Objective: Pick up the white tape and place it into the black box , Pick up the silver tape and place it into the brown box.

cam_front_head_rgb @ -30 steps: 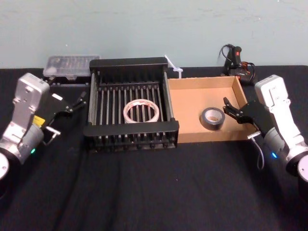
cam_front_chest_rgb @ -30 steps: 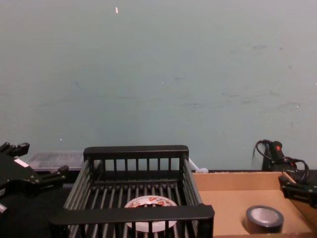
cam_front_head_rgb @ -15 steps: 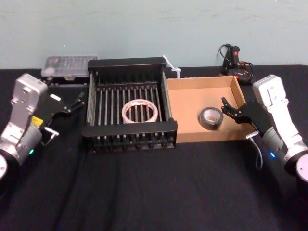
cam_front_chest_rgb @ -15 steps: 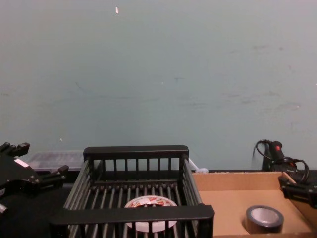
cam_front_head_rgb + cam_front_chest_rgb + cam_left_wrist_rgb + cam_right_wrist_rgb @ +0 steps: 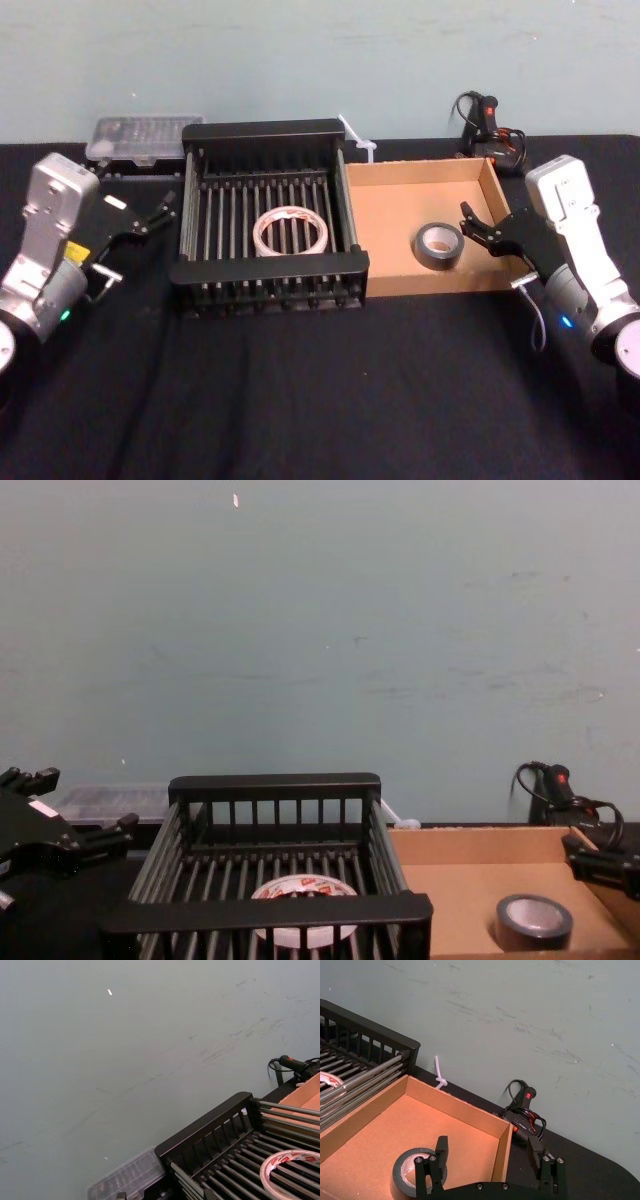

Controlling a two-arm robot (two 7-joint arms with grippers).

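The white tape [image 5: 261, 240] lies flat on the barred floor of the black box [image 5: 270, 267], its red-printed face showing in the chest view [image 5: 300, 888]. In the brown box [image 5: 390, 228] to its right, the silver tape [image 5: 438, 263] lies flat on the tan floor. My right gripper [image 5: 487, 1152] hovers open over the brown box's right wall, just right of the silver tape [image 5: 402, 1176], and touches nothing. To the left of the black box, my left gripper [image 5: 160, 213] is open and empty.
A clear plastic case [image 5: 145, 135] sits at the back left. A black tool with cables [image 5: 490, 128] lies behind the brown box, and a white zip tie [image 5: 358, 135] behind the crate. The black tabletop [image 5: 320, 390] in front is bare.
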